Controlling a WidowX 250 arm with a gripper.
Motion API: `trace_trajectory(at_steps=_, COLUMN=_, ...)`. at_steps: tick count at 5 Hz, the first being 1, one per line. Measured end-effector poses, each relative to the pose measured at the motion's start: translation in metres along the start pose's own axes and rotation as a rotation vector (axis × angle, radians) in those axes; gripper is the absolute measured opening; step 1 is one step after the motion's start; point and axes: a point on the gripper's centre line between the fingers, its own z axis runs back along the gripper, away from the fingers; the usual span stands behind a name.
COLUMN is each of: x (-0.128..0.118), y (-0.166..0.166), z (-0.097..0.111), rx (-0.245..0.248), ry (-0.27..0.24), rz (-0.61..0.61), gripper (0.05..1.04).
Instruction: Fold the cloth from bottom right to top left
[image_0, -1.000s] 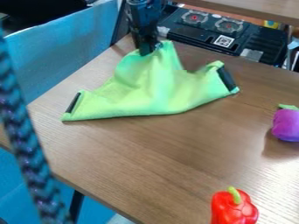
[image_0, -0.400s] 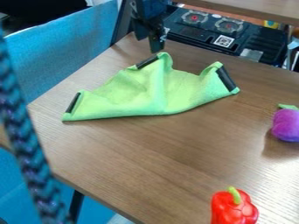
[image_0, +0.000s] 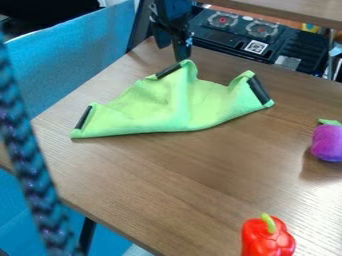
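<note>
Camera view has the green cloth (image_0: 163, 105) lying in the upper-middle of the surface (image_0: 167, 175), doubled over into a rough triangle. Long straight-ish edge runs along the bottom, prob the fold line, w/ a peak up top near the far edge. Dark top patch (image_0: 168, 70) sits at that peak, left patch (image_0: 83, 117) at the left end, right patch (image_0: 258, 90) at the right end.

Claw (image_0: 172, 54) is right by the peak, pointing down, fingers apart w/ a gap between them and no cloth pinched in there afaict. Can't tell if the nearer tip brushes the fabric or just hangs v. close to it.

So progress-wise: main fold looks done imo, b/c the bottom right half seems to be laid over toward the top left & the claw has nothing in it. It's not a neat job tho: there's a ridge down the middle, a dip between the peak and the right end, and that right end is a bit curled. What's left is mostly backing the arm off w/o snagging the peak, + maybe a quick flatten if you're picky. Purple toy eggplant (image_0: 327, 143) and red toy pepper (image_0: 267, 239) are well clear of it, so n/a here.
</note>
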Motion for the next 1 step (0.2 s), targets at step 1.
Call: trace_trajectory(at_steps=1, x=-0.0199, y=-0.0103, z=0.0369, rx=-0.022, ry=0.013, rz=0.025, gripper=0.999)
